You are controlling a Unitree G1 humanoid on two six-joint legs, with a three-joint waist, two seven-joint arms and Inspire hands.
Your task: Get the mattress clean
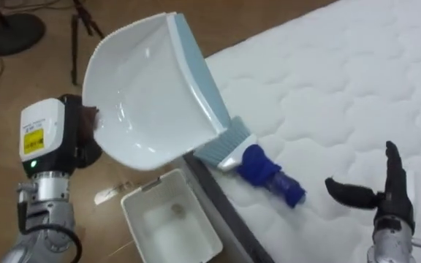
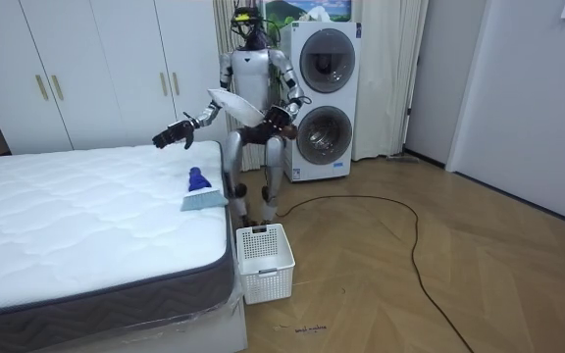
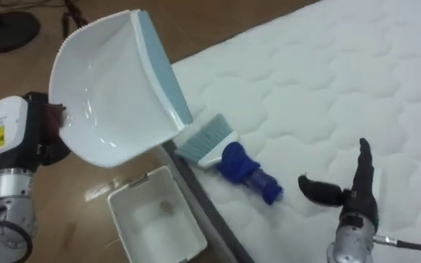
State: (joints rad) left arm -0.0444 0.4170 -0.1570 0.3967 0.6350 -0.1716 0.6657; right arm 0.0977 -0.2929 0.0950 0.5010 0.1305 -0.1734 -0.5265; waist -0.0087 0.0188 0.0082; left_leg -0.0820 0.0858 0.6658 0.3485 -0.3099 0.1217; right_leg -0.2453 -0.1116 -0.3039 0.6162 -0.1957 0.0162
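Bed [image 1: 357, 88] with a bare white quilted mattress takes the right and upper right of the eye views; in the room view it takes the left side. Wood floor [image 1: 20, 80] takes the left side of the eye views. In the room view white wardrobes [image 2: 96, 69] stand at upper left and two stacked washers [image 2: 322, 98] at top centre. The robot is at the bed's corner, in front of the washers. White dustpan [image 1: 148, 88] with a pale blue lip is at upper centre-left in the eye views, held up in the air and tilted, with its hollow facing the camera. It is above the bed's edge and above the basket. White basket [image 1: 152, 186] sits on the floor at bottom centre-left, just beside the bed's side, with a small speck on its bottom. Brush [image 1: 254, 164] with a blue handle and pale blue bristles lies flat on the mattress near its edge, at frame centre. Its bristles point toward the dustpan's lower lip. Left hand [image 1: 79, 135] is at centre-left, closed on the dustpan's rear end, with most of its fingers hidden behind the pan. Right hand [image 1: 389, 193] is at lower right over the mattress, well apart from the brush. Its fingers [image 1: 392, 164] are straight and spread wide, thumb out to the side, holding nothing.
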